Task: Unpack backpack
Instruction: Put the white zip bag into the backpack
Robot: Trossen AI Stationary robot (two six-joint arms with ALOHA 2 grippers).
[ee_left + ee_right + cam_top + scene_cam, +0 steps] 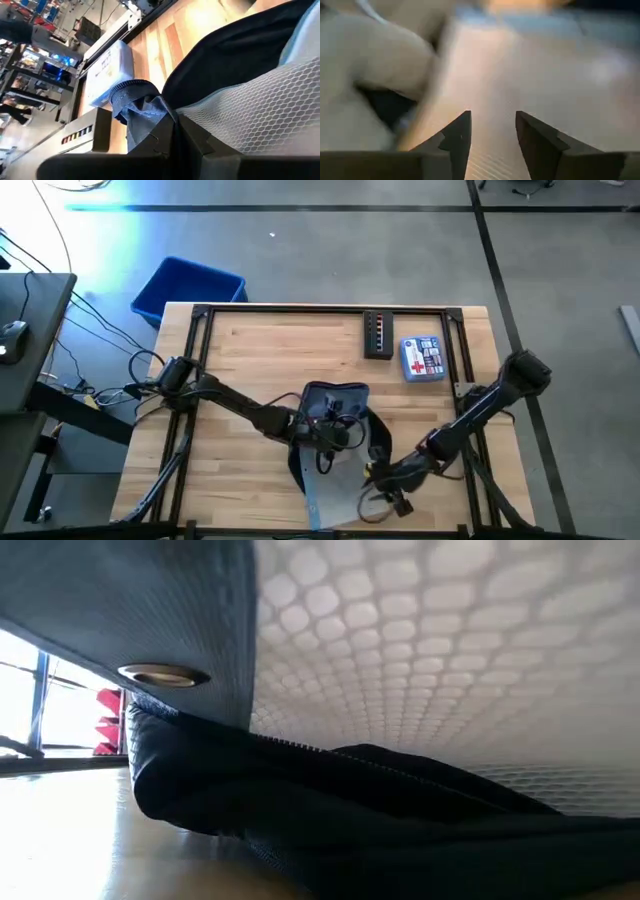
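The dark navy backpack [335, 408] lies at the table's near middle; in the low view its mesh panel [450, 660] and dark body [300, 810] fill the picture. My left gripper [322, 430] reaches in from the left and is shut on a fold of the backpack's blue-grey fabric [142, 112]. My right gripper [372, 473] is open, low over the table at the near right of the backpack, with the pale mesh panel between and below its fingers [492, 132]. The backpack's pale mesh panel [335, 498] lies flat by the front edge. My left gripper pinches a bunched fold of blue-grey fabric with a ribbed rim [131, 90] between its two fingers, beside the backpack's mesh panel [260, 105]. The fabric stands up out of the fingers, crumpled. The fingers themselves hide where exactly it is gripped.
A white and blue first-aid box [422, 358] and a black box with coloured lights [378, 335] lie at the far right of the table. A bright blue bin [188, 285] stands on the floor beyond the far left corner. Bare wood lies at the left [220, 450].
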